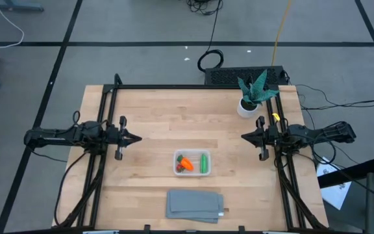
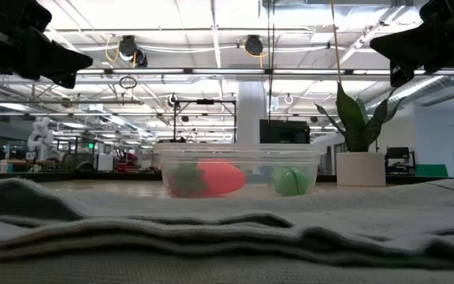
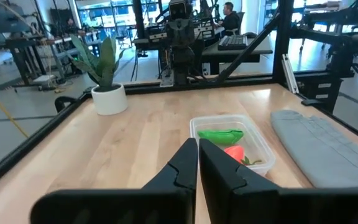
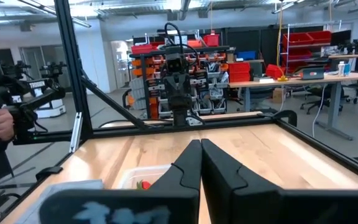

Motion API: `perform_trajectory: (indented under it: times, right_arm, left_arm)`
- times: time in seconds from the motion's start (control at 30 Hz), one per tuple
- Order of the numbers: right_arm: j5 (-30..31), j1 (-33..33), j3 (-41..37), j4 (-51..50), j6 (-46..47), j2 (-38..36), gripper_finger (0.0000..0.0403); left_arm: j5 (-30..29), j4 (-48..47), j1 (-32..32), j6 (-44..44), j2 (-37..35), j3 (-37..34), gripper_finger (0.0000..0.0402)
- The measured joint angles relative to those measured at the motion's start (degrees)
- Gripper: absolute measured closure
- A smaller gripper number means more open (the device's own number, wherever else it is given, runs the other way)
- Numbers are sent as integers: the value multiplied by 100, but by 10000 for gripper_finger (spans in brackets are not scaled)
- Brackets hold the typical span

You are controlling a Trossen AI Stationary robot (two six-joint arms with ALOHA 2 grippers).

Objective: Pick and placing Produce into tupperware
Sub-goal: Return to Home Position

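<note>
The carrot (image 1: pixel 184 161) is orange, the pod (image 1: pixel 204 162) green, the berry (image 3: pixel 234 153) red, the cloth (image 1: pixel 195 204) grey.

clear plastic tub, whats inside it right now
The small clear rectangular plastic container holds an elongated green pod, an orange carrot with green top and a small red berry. Its floor around them is mostly bare.

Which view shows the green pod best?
The left wrist view: the green pod lies whole and near in the tupperware. The high view shows it tiny, the low view only through the wall, the right wrist view not at all.
</note>
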Motion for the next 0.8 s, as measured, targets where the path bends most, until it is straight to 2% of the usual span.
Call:
perform_trajectory:
  times: [0.1, 0.27, 0.8]
  right_arm:
    - [0, 0, 0, 0, 17, 0, 403]
    - [0, 0, 0, -2, 128, 0, 403]
    - [0, 0, 0, -4, 129, 0, 403]
  left_arm:
    - [-2, -104, 0, -85, -2, 0, 381]
    - [-390, -439, -4, -173, -2, 0, 398]
    - [-422, -419, -1, -332, 0, 0, 392]
